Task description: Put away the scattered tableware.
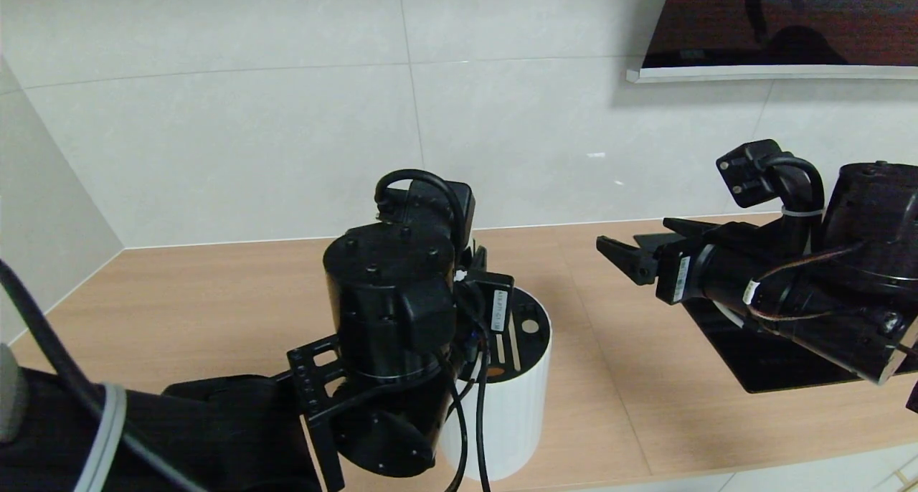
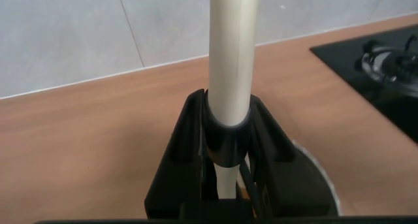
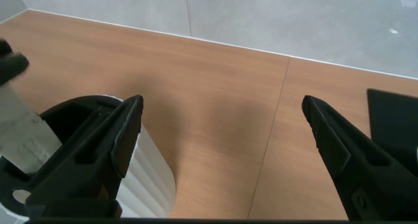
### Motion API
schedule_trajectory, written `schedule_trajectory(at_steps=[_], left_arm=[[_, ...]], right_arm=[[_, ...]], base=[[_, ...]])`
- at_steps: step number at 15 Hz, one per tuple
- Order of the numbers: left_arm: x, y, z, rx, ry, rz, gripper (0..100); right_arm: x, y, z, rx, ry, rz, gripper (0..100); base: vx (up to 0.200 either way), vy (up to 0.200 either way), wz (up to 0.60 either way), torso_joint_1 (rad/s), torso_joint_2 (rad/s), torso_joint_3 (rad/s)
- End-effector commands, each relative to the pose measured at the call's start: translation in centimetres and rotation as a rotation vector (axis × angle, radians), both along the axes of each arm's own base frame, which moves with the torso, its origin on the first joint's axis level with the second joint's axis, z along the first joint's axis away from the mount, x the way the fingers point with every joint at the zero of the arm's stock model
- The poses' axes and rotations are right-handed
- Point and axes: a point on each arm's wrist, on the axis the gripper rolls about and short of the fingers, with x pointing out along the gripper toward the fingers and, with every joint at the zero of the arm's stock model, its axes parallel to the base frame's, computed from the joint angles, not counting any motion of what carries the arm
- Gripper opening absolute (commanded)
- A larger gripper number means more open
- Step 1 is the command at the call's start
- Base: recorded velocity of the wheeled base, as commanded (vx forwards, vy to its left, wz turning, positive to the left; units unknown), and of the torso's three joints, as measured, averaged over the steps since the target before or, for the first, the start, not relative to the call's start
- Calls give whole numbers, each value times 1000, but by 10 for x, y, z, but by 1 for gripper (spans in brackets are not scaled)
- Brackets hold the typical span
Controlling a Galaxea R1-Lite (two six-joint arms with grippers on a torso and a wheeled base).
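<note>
Grip of the left end effector (image 2: pixel 227 123) is clenched on a cream utensil handle (image 2: pixel 232 48), upright above the white holder (image 1: pixel 513 406) on the wooden bench (image 1: pixel 215 298); the right end effector (image 3: pixel 222 129) hangs released, near the black cooktop (image 1: pixel 760 363)
</note>
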Motion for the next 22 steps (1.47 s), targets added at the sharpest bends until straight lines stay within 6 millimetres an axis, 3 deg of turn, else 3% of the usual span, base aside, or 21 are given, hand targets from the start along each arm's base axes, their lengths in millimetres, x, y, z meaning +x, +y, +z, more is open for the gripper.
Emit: schedule_trajectory(at_steps=[1,6,18,19,22], left_arm=[[3,-3,-10,25,16,31,0],[7,-7,-22,20,19,59,0],[4,-5,-25,39,27,57,0],[4,-4,-25,41,28,57,100],[2,-2,-23,37,25,54,100]], right_arm=[[0,0,-1,-1,1,0,100],[1,1,-2,-4,5,0,100],[0,1,-3,-6,6,3,100],[0,1,-3,-4,6,3,100],[1,1,-3,-7,7,3,100]], base=[[0,0,0,0,0,0],[0,0,0,0,0,0],[0,0,0,0,0,0],[0,0,0,0,0,0],[0,0,0,0,0,0]])
